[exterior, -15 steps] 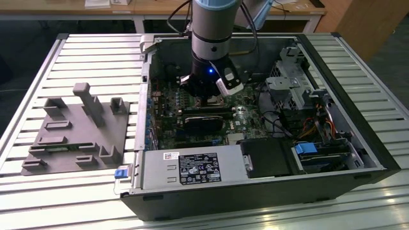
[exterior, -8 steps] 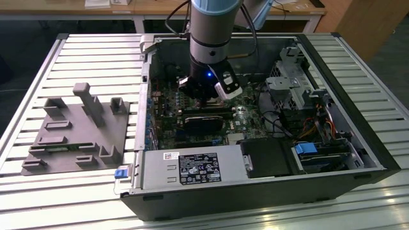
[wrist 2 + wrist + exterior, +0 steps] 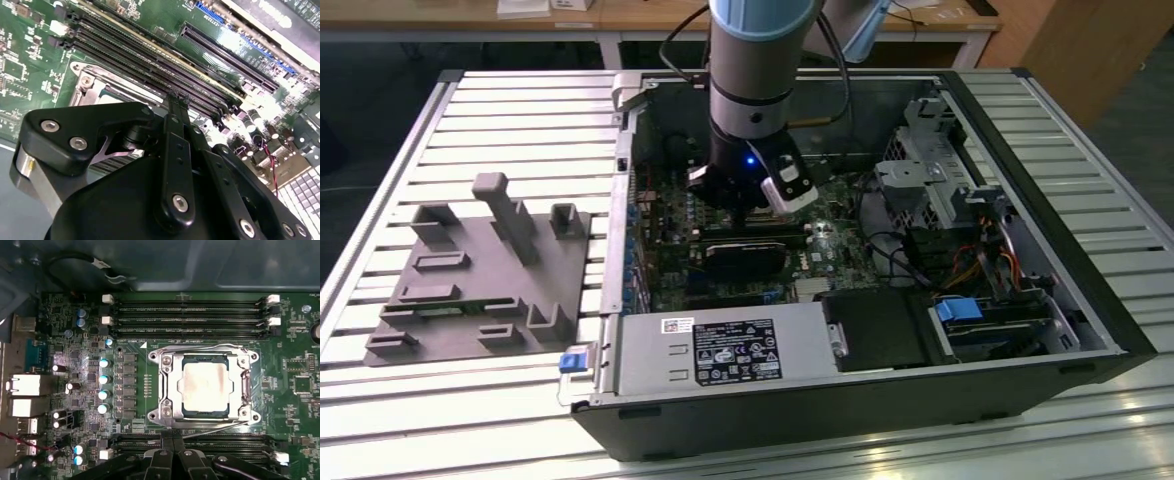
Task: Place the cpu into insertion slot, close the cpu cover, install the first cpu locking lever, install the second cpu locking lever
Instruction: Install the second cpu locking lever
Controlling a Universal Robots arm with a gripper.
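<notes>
Slatted metal table [image 3: 494, 120] carries an open PC case [image 3: 1067, 300] lying on its side, and a grey fixture [image 3: 480, 285] with upright pegs sits near the table's edge on the exterior view's left. Wooden desks run along the back of the room.

Arm [image 3: 754, 70] reaches straight down into the case, with the gripper [image 3: 744, 215] low over the motherboard [image 3: 841, 245], roughly mid-board.

First wrist view looks flat onto the board: the cpu [image 3: 206, 388] sits in the insertion slot [image 3: 186, 412], its dull silver top facing up. The cpu cover [image 3: 169, 385] lies down flat around it as a silvery frame. A thin lever [image 3: 200, 346] runs along one side of the cover and another lever [image 3: 215, 426] along the opposite side. Memory slots [image 3: 190, 315] run parallel on both of those sides.

Gripper fingertips [image 3: 171, 442] look pressed together, sitting right by that second lever at the socket's edge, over the nearer memory slots. Can't tell if they actually touch the lever. In the second wrist view the closed fingers [image 3: 176, 107] point at the same spot next to the socket
</notes>
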